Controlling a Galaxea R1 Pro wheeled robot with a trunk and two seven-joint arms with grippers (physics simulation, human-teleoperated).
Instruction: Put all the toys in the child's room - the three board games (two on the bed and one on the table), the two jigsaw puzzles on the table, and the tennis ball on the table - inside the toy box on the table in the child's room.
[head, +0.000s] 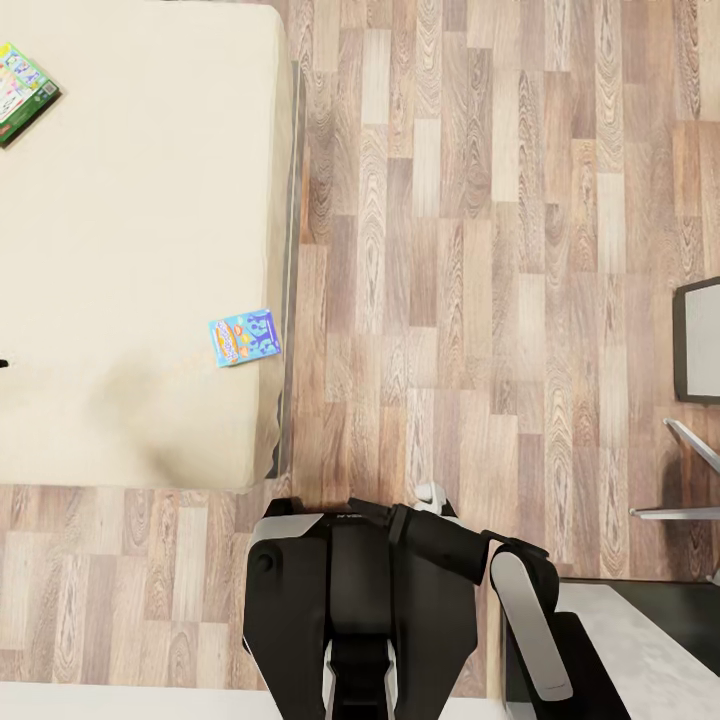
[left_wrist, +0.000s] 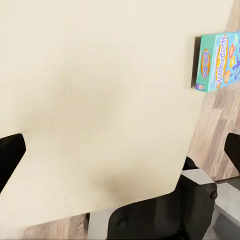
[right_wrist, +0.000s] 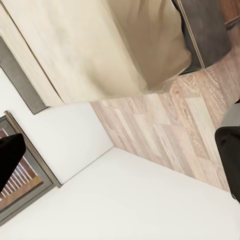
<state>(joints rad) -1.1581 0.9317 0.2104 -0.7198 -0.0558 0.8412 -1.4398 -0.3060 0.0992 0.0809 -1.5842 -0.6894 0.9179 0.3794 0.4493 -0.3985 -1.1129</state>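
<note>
Two board games (head: 245, 338) on bed (head: 130, 250), one cropped (head: 22, 92)

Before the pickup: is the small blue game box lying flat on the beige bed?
Lying flat: the small blue game box rests cover-up on the beige bed, near its edge.

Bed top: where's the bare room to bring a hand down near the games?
The mattress is bare between the green-edged game at its far left corner and the blue game at its right edge. Nothing crowds either box.
</note>
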